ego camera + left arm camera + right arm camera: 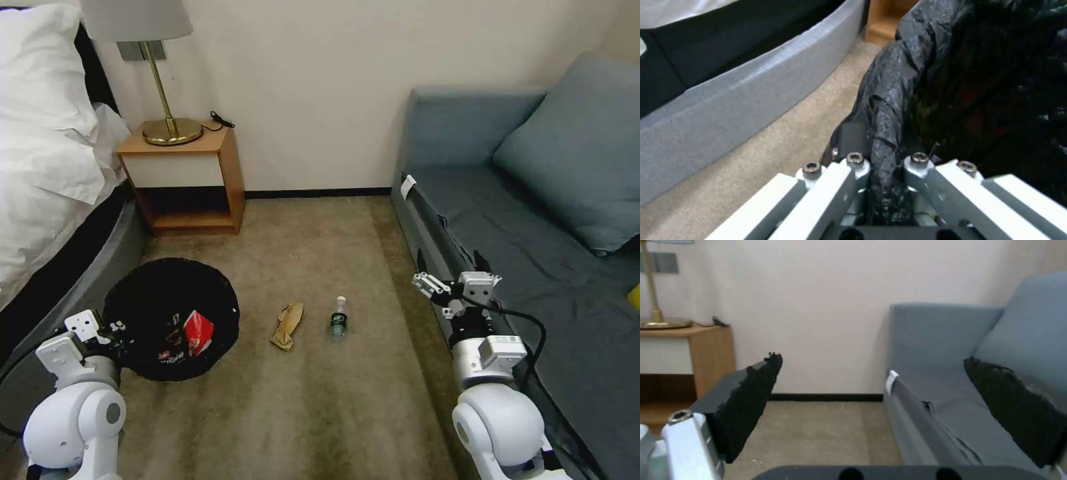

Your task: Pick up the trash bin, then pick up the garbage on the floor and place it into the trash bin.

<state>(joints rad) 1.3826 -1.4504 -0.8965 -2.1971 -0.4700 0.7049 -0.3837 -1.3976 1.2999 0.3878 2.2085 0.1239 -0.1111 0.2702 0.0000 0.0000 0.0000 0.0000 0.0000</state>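
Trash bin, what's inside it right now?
Inside the trash bin, on the black bag, lie a red-and-white snack wrapper and a darker printed item. Anything beneath them is hidden. The left gripper clamps the rim.

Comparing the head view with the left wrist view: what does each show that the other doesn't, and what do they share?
Head view alone: the tan paper scrap and small bottle on the carpet, a red-and-white wrapper inside the trash bin, the right pincer open above the sofa edge. Left wrist view alone: the left pincer clamped on the bin's bag-covered rim. Shared: bin, carpet, bed base, nightstand.
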